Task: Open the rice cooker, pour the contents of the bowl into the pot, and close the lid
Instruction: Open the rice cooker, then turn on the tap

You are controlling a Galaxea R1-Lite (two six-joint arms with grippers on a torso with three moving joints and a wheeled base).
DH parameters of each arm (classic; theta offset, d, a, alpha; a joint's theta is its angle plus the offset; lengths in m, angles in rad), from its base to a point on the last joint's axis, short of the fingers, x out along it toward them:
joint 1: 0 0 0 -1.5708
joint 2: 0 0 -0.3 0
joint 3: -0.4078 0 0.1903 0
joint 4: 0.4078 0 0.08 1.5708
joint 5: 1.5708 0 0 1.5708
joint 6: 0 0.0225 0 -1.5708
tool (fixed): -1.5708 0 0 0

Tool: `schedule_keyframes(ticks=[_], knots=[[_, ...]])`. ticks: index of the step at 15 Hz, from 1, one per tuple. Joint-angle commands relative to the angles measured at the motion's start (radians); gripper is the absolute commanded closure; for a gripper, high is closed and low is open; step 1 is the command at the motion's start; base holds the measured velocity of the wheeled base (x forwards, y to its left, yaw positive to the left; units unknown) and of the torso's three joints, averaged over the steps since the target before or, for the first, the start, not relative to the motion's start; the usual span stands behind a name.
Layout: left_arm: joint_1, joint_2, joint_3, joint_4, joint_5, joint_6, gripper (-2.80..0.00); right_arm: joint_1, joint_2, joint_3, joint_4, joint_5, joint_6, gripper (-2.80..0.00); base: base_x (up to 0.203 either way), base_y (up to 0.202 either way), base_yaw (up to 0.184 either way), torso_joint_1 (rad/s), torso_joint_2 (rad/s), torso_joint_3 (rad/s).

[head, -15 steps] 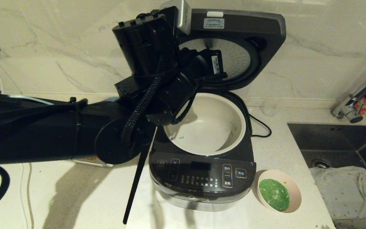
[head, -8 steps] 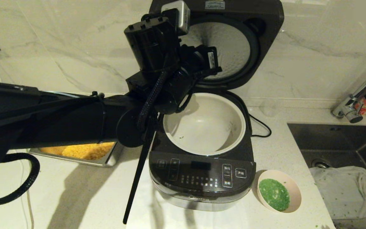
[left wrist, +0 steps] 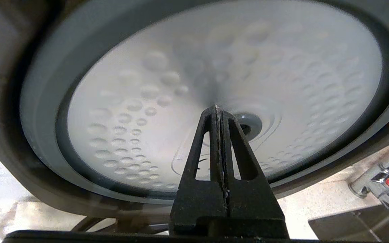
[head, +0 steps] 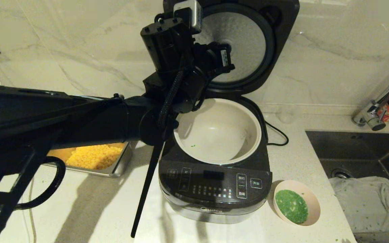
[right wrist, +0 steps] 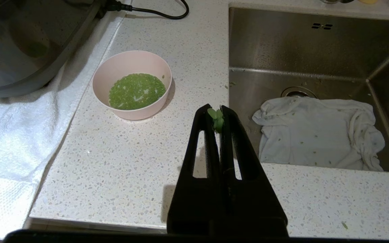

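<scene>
Bowl [head: 297,202]: we find the small pale pink bowl on the speckled counter [head: 302,162] at four o'clock from the rice cooker [head: 214,189], just beside its front corner, upright, carrying the contents [head: 291,206], a shallow layer of finely chopped green bits. We judge it light, rigid and smooth-walled, hence slippery and liable to tip; a pinch across the rim at the side away from the cooker looks the soundest hold, and the loose bits would scatter if it is tilted short of the pot. The pot [head: 217,130], cream-white with a wide flat rim, sits in the cooker body, bare but for a few green specks. The lid [head: 241,44] stands fully raised at twelve o'clock, its dimpled silver disc facing us; the hinge will resist, so closing calls for a push on the top edge.

The left gripper [left wrist: 218,111] has its fingers pressed together, holding nothing, its tips close before the disc near the centre hole; contact we cannot confirm. The right gripper [right wrist: 217,116] hangs above the counter edge between bowl and sink [right wrist: 316,54], fingers together, with a few green scraps stuck at the tips.

Writing: "Midea" on the cooker's lower front; the panel's white Chinese labels are too small to read. A tray of corn kernels [head: 93,157] lies at nine o'clock, a cloth [right wrist: 319,131] in the sink.
</scene>
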Motion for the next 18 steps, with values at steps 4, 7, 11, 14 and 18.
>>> schedule_keyframes(ticks=[4,7,11,14,18], knots=[[-0.001,-0.027,0.047,-0.007,0.001,-0.003,0.00,0.000,0.000,0.000,0.000,0.001,0.000,0.00,0.000,0.000,0.000,0.000,0.00,0.000],[-0.010,-0.175,0.245,-0.030,0.001,-0.003,0.00,0.000,0.000,0.000,0.000,0.001,0.000,0.00,0.000,0.000,0.000,0.000,0.00,0.000],[-0.035,-0.429,0.520,-0.035,0.005,0.004,0.00,0.000,0.000,0.000,0.000,0.001,0.000,0.00,0.000,0.000,0.000,0.000,0.00,0.000],[-0.034,-0.665,0.751,-0.010,0.009,0.028,0.00,0.000,0.000,0.000,0.000,0.001,0.000,0.00,0.000,0.000,0.000,0.000,0.00,0.000],[0.033,-1.032,0.979,0.168,0.016,0.067,0.00,0.000,0.000,0.000,0.000,0.001,0.000,0.00,0.000,0.000,0.000,0.000,0.00,0.000]])
